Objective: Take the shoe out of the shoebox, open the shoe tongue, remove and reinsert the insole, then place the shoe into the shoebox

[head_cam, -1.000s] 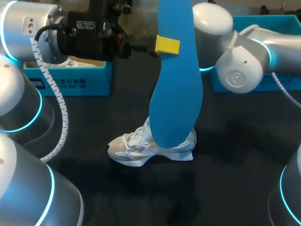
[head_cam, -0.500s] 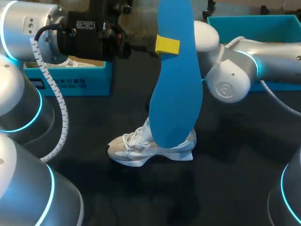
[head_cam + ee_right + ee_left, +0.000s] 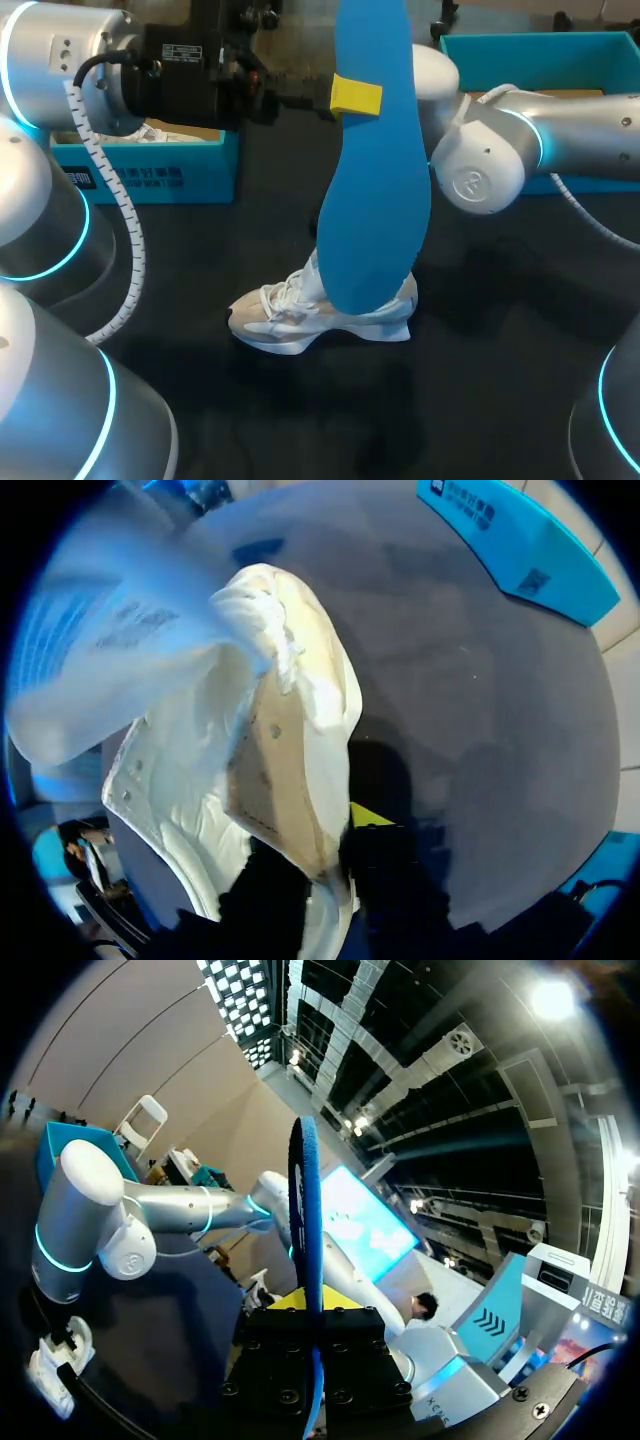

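Left gripper (image 3: 358, 98) grasps the long blue foam insole (image 3: 378, 200), long axis 12-to-6, directly over the white lace-up sneaker (image 3: 290, 318), which the right gripper (image 3: 325, 855) clamps.

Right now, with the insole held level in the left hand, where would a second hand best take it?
Probably the mid-section of the insole, just beside the left hand, coming in from the free edge opposite that hand. It is held roughly level as a thin flat sheet, so close on its two faces. The broad end is unsupported and would likely flex.
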Controlling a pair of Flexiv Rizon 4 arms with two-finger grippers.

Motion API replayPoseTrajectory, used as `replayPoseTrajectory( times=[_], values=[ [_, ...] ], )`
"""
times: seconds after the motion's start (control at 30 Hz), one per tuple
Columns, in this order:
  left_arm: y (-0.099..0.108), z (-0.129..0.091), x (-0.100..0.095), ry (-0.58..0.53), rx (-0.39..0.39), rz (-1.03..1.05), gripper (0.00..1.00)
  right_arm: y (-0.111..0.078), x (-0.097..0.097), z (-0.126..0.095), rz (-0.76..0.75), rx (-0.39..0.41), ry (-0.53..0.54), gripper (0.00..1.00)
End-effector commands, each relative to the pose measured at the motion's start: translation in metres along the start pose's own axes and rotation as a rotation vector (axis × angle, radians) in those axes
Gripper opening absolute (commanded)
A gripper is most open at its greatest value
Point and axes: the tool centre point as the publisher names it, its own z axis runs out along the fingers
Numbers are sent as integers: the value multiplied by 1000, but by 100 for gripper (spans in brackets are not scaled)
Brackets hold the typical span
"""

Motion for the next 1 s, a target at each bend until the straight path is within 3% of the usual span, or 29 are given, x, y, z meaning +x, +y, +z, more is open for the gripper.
replayPoseTrajectory(
  times=[0.03,0.07,0.1,0.37,0.7,0.83,0.9,1.0],
  values=[
    [-1,1,-1,0,-2,0,0,-5,1,-3,41,-53,21,0],
    [-1,1,-1,0,-2,0,0,-4,2,-6,55,-50,39,0],
    [-1,1,-1,0,-2,0,0,-2,4,-10,72,2,67,0],
    [-1,1,-1,0,-2,0,0,6,21,-32,241,-30,105,0],
    [-1,1,-1,0,-2,0,0,15,26,-33,508,-196,9,0],
    [-1,1,-1,0,-2,0,0,16,30,-33,619,-223,-18,0],
    [-1,1,-1,0,-2,0,0,16,35,-32,726,-291,-43,0],
    [-1,1,-1,0,-2,0,0,14,41,-33,818,-309,-56,0]
  ],
)
